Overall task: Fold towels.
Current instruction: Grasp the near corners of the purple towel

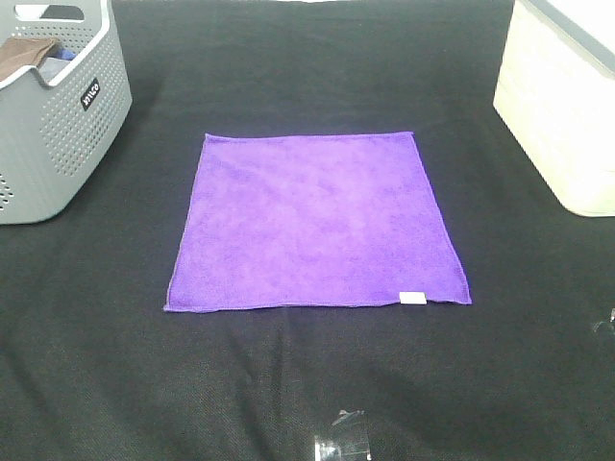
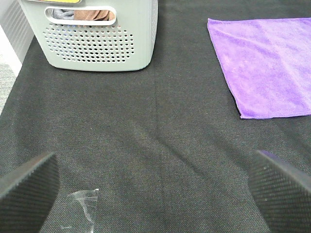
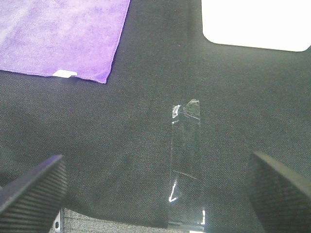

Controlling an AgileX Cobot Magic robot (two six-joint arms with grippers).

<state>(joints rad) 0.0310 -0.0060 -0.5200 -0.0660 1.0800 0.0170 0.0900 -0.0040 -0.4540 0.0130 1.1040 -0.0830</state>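
Though the black woven surface (image 1: 96, 384) spreads wide, a square, fuzzy purple towel (image 1: 317, 221) lies flat at its centre. A grey perforated plastic basket (image 1: 58, 144) stands far left, a smooth cream bin (image 1: 567, 106) far right. The left claw (image 2: 155, 194) and right claw (image 3: 155, 194) both gape, ribbed pads (image 2: 26, 187) apart, holding nothing. Glossy clear tape (image 3: 187, 160) clings near the front edge.

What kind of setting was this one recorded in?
Probably a lab tabletop staged for laundry folding: a table under black cloth, a purple towel spread flat, and a grey perforated basket holding fabric.
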